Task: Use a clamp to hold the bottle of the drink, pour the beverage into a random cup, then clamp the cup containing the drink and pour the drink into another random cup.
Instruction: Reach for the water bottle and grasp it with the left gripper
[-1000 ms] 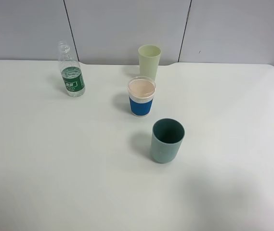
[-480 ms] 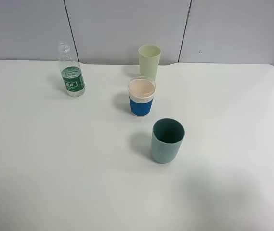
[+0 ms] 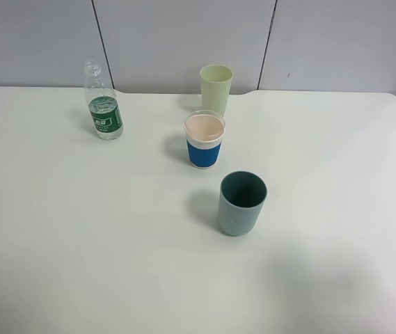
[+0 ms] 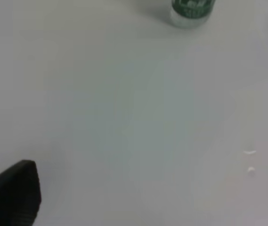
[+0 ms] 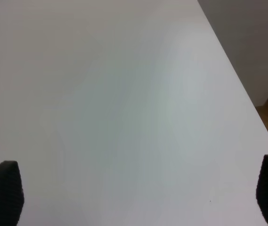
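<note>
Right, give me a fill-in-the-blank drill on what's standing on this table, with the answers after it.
The bottle wears a ____ label.
The paper cup has a ____ ribbed sleeve.
The pale yellow-green cup stands directly ____ the paper cup, farther from the high camera.
Counting the teal tumbler, the table holds ____ cups.
Missing words: green; blue; behind; three.

On the white counter (image 3: 79, 243), the small clear plastic bottle with a green label (image 3: 104, 111) stands at the back left. The pale yellow-green cup (image 3: 216, 87) stands rearmost, near the middle. Just before it is the paper cup with a blue ribbed sleeve (image 3: 204, 140). The grey-teal plastic tumbler (image 3: 241, 203) stands nearer, slightly right, apart.
</note>
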Controlling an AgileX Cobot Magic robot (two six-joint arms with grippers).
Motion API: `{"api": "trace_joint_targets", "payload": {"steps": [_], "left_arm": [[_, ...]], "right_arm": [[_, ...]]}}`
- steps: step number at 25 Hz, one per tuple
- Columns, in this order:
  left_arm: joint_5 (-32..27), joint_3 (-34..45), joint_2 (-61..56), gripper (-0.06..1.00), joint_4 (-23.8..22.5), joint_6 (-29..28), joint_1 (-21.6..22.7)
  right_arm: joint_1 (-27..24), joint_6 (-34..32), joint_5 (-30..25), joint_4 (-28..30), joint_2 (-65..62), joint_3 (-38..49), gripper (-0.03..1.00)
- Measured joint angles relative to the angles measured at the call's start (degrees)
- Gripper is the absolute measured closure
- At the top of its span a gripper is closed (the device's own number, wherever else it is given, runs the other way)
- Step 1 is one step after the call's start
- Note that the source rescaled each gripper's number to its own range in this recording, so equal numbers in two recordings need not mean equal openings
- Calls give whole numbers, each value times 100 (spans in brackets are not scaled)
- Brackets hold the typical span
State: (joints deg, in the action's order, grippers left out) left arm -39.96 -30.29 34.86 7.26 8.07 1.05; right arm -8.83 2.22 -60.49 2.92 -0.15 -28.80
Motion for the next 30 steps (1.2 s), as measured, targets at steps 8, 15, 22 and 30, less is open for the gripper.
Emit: {"api": "trace_joint_targets", "payload": {"steps": [8,15,22,30], "left_arm": [[88,0,1539,-6,238,156,0],[765,0,2586,-6,373,156,-370],[1593,-19,3400,-6,505,143,-882],[3451,-19,4202,-6,495,138,-1482]], "right_arm": [[0,0,0,0,0,0,-2],[0,0,0,0,0,0,-2],[0,0,0,0,0,0,-2],[0,0,5,0,0,0,-2]]}}
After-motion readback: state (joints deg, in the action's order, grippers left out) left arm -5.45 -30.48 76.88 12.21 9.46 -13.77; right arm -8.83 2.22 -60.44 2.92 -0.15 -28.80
